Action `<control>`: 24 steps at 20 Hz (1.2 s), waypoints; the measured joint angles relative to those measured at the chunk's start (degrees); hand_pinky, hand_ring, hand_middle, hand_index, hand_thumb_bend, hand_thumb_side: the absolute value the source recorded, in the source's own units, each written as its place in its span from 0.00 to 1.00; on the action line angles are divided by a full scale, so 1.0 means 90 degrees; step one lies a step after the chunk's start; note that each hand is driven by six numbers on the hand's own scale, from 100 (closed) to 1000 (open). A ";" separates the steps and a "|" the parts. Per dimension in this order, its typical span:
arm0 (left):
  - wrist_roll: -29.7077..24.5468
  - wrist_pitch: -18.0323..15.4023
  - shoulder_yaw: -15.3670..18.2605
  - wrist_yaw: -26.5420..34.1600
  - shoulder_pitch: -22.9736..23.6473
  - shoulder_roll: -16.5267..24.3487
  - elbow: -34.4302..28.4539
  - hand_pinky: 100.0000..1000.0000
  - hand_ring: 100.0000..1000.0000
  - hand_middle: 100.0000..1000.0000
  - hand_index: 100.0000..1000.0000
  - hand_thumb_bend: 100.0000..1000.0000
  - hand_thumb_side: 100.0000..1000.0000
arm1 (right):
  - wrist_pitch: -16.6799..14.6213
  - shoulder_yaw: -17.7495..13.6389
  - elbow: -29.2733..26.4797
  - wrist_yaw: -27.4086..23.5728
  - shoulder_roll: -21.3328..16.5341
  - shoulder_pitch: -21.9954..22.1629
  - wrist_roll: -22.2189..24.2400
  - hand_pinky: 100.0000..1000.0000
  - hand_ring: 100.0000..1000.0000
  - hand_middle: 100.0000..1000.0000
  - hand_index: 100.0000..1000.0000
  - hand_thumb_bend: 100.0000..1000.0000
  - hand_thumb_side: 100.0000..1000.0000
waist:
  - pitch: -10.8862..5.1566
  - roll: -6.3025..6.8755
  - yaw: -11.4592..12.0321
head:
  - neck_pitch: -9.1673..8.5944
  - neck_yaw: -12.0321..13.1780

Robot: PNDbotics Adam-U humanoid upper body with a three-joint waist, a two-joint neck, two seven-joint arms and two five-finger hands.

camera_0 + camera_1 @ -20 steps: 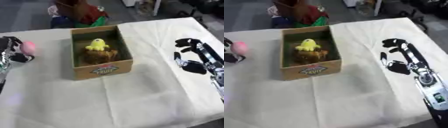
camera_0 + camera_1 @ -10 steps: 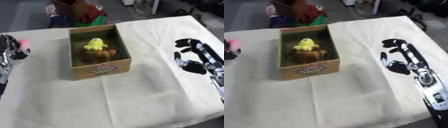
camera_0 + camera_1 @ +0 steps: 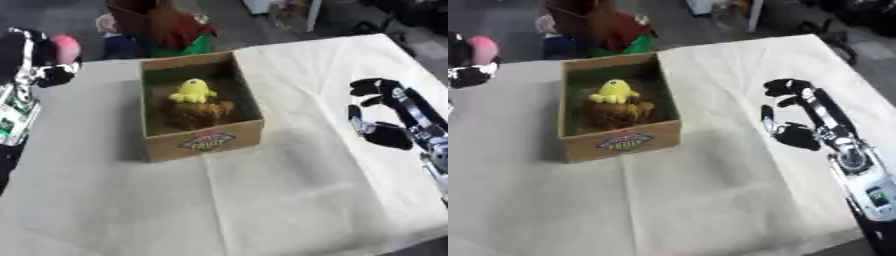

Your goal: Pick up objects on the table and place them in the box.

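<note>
A cardboard box [image 3: 203, 141] stands open on the cloth-covered table. Inside it a yellow plush toy [image 3: 193, 92] sits on a brown one [image 3: 194, 112]. At the far left my left hand [image 3: 35, 62] is raised above the table's edge, fingers curled round a pink ball-like object [image 3: 66, 48]. It is left of the box and well apart from it. On the right my right hand [image 3: 798, 120] hovers over the cloth with its fingers relaxed and spread, holding nothing.
The table is covered by a creased cream cloth [image 3: 289, 190]. Behind the box, past the far edge, stand red, green and brown items [image 3: 166, 27]. Dark furniture shows at the upper right [image 3: 411, 15].
My left hand has lifted the pink object higher and slightly toward the box. The right hand has kept its place. The view has hardly shifted.
</note>
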 measured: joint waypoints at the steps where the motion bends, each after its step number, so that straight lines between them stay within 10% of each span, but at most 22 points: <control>1: -0.0207 -0.0091 -0.0147 0.0046 -0.0058 -0.0076 -0.0157 0.43 0.25 0.19 0.31 0.83 0.00 | -0.0005 0.0001 0.0000 0.0000 0.0009 -0.0001 0.0007 0.68 0.77 0.64 0.79 0.00 0.00 | -0.0005 -0.0007 -0.0001 | -0.0002 0.0013; 3: -0.0618 -0.0284 -0.0421 0.0072 -0.0151 -0.0219 -0.0402 0.45 0.28 0.22 0.34 0.45 0.00 | -0.0016 0.0005 0.0000 0.0000 0.0044 -0.0005 0.0021 0.68 0.77 0.64 0.79 0.00 0.00 | -0.0006 -0.0021 -0.0008 | -0.0008 0.0036; 11: -0.1961 -0.0963 -0.0931 -0.0089 -0.0166 -0.0676 -0.0454 0.57 0.49 0.50 0.60 0.78 0.00 | -0.0030 0.0013 0.0002 -0.0001 0.0097 -0.0034 0.0039 0.68 0.77 0.64 0.79 0.00 0.00 | -0.0017 -0.0030 -0.0036 | -0.0023 0.0084; 13: -0.2135 -0.1113 -0.0929 0.0014 -0.0116 -0.0696 -0.0448 0.66 0.64 0.69 0.78 0.99 0.27 | -0.0030 0.0013 0.0003 -0.0002 0.0097 -0.0034 0.0040 0.68 0.77 0.64 0.79 0.00 0.00 | -0.0027 -0.0030 -0.0024 | -0.0024 0.0080; 19: -0.1726 -0.1262 -0.0694 0.0918 0.0093 -0.0614 -0.0896 0.68 0.66 0.73 0.78 0.99 0.35 | -0.0032 0.0003 0.0006 -0.0002 0.0097 -0.0027 0.0037 0.68 0.77 0.64 0.79 0.00 0.00 | -0.0038 -0.0034 0.0052 | -0.0026 0.0027; 24: -0.0975 -0.0974 -0.0179 0.2462 0.0808 -0.0093 -0.2162 0.63 0.58 0.65 0.72 0.79 0.15 | -0.0022 -0.0029 0.0023 -0.0007 0.0093 0.0017 0.0007 0.68 0.77 0.64 0.79 0.00 0.00 | -0.0051 -0.0036 0.0290 | -0.0027 -0.0082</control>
